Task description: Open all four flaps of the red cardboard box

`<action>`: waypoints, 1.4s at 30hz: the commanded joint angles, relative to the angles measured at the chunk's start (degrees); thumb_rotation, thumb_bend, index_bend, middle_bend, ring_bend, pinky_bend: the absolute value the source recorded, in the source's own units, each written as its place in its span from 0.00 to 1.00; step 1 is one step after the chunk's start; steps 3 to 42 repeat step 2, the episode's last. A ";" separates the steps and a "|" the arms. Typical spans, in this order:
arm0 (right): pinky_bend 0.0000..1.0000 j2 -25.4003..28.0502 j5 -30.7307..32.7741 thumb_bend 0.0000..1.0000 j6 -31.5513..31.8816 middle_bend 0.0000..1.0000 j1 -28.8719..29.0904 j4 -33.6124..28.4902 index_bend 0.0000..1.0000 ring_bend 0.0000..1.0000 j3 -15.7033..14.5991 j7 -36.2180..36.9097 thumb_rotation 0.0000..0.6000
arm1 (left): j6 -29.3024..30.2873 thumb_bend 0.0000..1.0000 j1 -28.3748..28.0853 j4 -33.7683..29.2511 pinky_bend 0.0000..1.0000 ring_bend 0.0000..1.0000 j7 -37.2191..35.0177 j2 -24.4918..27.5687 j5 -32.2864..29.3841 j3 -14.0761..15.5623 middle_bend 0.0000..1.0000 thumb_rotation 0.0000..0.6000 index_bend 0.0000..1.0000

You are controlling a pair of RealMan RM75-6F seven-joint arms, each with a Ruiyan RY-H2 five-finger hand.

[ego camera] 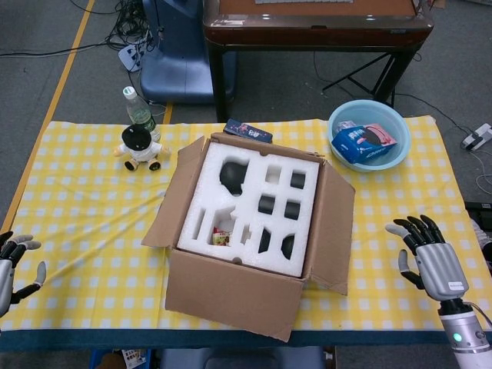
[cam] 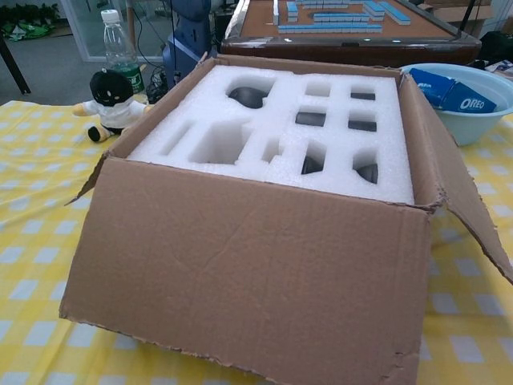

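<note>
Four flaps of the plain brown corrugated cardboard box (ego camera: 254, 269) stand folded outward at mid-table, exposing a white moulded foam insert (ego camera: 250, 207) with dark cut-out pockets; yellow-and-white checked tablecloth (ego camera: 84, 223) beneath; pale blue plastic basin (ego camera: 396, 123) holds a blue packet (cam: 458, 95) (marked OREO); left hand (ego camera: 8, 265) and right hand (ego camera: 430, 257) both spread, holding nothing, well apart from the box.

Your table (ego camera: 92, 231) carries a yellow checked cloth. Directly on it you have the cardboard box (ego camera: 254, 296), a plush toy (ego camera: 138, 147), a bottle (ego camera: 140, 112), a blue basin (ego camera: 369, 134) and a dark packet (ego camera: 248, 131).
</note>
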 commanded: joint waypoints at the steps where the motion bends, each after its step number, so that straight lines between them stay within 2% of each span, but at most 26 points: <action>1: 0.06 0.58 0.47 0.65 -0.56 0.19 -0.42 -0.73 0.24 0.11 0.48 0.59 1.00 | -0.12 0.48 -0.01 0.00 0.00 0.13 0.12 -0.10 -0.02 -0.09 0.26 0.55 0.40; 42: 0.06 0.93 0.59 0.65 -0.68 0.19 -0.53 -1.06 0.24 0.11 0.61 0.29 1.00 | -0.16 0.48 -0.01 0.00 0.00 0.13 0.19 -0.15 0.06 -0.07 0.26 0.55 0.40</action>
